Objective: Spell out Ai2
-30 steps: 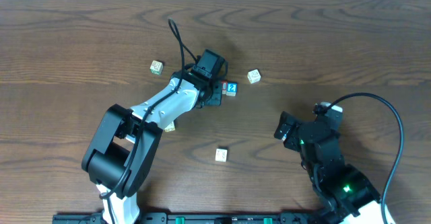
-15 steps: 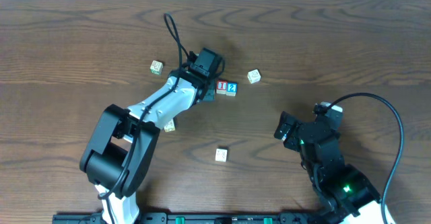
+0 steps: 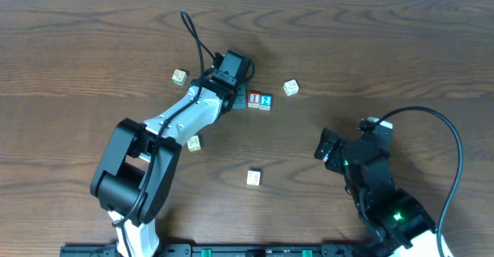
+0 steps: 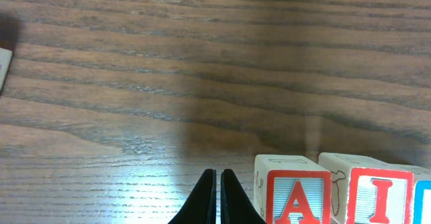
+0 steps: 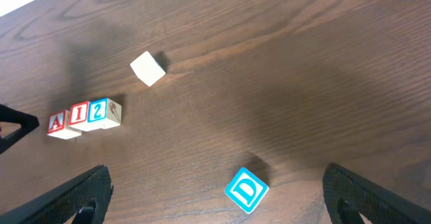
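Three blocks stand in a row reading A, I, 2. In the overhead view the I block [image 3: 254, 100] and the 2 block [image 3: 265, 100] show, and my left gripper [image 3: 235, 97] hides the A block. In the left wrist view the left gripper [image 4: 217, 197] is shut and empty, just left of the A block [image 4: 293, 198], with the I block [image 4: 378, 198] beside it. The right wrist view shows A [image 5: 58, 124], I [image 5: 79, 115] and 2 [image 5: 100, 109]. My right gripper [image 3: 325, 145] is open and empty, far to the right; it also shows in the right wrist view [image 5: 215, 180].
A plain block [image 3: 290, 87] lies right of the row. Other loose blocks lie at the upper left [image 3: 179, 76], beside the left arm [image 3: 194, 143] and lower centre [image 3: 253, 177]. A blue D block [image 5: 246, 190] lies between the right gripper's fingers.
My left gripper has drawn back up and to the left, off the row, uncovering the I block. The blocks and the right arm have not moved.
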